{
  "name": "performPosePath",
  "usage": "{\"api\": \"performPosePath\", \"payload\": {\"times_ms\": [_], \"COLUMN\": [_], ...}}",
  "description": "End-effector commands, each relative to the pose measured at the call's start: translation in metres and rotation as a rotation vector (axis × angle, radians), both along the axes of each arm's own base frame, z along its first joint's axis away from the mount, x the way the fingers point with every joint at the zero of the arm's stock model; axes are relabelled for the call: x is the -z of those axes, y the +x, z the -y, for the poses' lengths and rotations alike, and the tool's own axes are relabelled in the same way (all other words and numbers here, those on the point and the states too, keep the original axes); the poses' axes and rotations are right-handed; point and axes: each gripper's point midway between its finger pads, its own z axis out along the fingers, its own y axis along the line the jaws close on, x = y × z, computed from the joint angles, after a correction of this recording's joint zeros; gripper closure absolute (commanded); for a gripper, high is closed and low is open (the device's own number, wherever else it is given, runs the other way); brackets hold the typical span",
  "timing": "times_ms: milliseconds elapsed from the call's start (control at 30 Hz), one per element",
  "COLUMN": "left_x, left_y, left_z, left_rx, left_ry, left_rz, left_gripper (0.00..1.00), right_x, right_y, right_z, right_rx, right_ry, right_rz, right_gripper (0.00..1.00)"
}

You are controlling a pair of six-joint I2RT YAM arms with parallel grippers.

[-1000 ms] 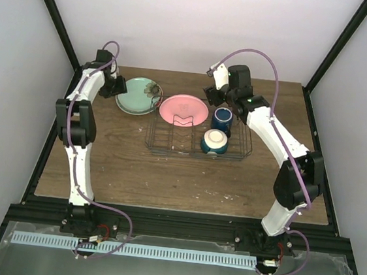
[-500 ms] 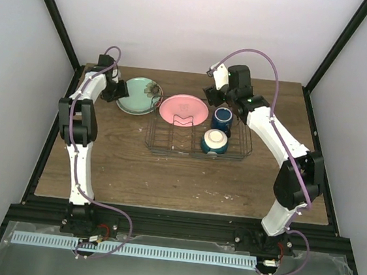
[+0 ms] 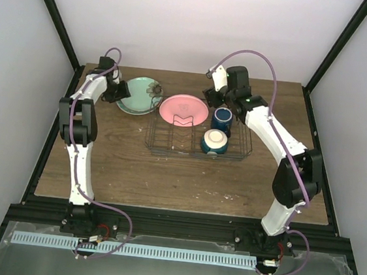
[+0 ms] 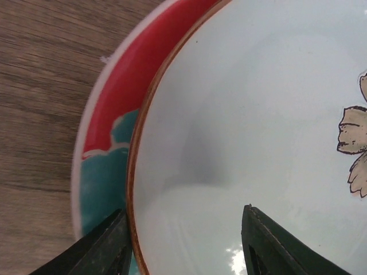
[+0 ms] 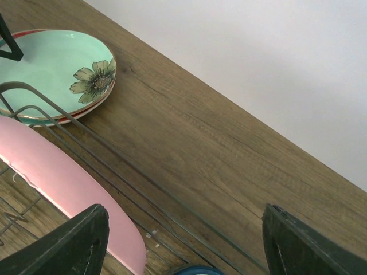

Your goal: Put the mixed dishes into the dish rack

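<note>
The mint-green flower plate (image 3: 138, 95) lies on the teal-and-red plate (image 4: 109, 143) at the back left of the table. My left gripper (image 3: 119, 91) is open at their left edge. In the left wrist view its jaws straddle the mint plate's (image 4: 252, 114) rim, one finger (image 4: 106, 246) over the teal-and-red rim and the other over the mint face. The dish rack (image 3: 169, 144) holds the pink plate (image 3: 184, 109) leaning at its back, the dark blue mug (image 3: 222, 119) and the cream bowl (image 3: 214, 141). My right gripper (image 3: 214, 96) is open and empty above the rack's back edge, between the pink plate (image 5: 69, 189) and the mug.
The rack's back wires (image 5: 114, 154) run under my right gripper, with bare wood behind them up to the white back wall. The black frame posts stand at the table's back corners.
My left gripper has crept a little to the right onto the stacked plates' edge. My right gripper has barely moved.
</note>
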Motion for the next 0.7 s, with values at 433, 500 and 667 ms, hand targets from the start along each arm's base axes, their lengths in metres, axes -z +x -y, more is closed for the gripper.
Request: {"api": "performPosePath", "payload": {"times_ms": [433,500,667], "left_x": [0.055,0.055,0.056], "left_y": [-0.047,-0.049,-0.050], "left_z": [0.025,0.023,0.022], "left_rx": [-0.080,-0.088,-0.096], "left_ry": [-0.213,-0.224,-0.237], "left_rz": [-0.090,-0.089,-0.086], "left_gripper": [0.48,0.49,0.61], "right_x": [0.009,0.010,0.015], "right_y": [0.007,0.007,0.007], "right_z": [-0.010,-0.011,-0.011], "right_rx": [-0.019,-0.023,-0.024], "right_ry": [-0.008,-0.008,-0.012], "right_rz": [-0.047,-0.052,-0.063], "right_gripper": [0.26,0.26,0.26]}}
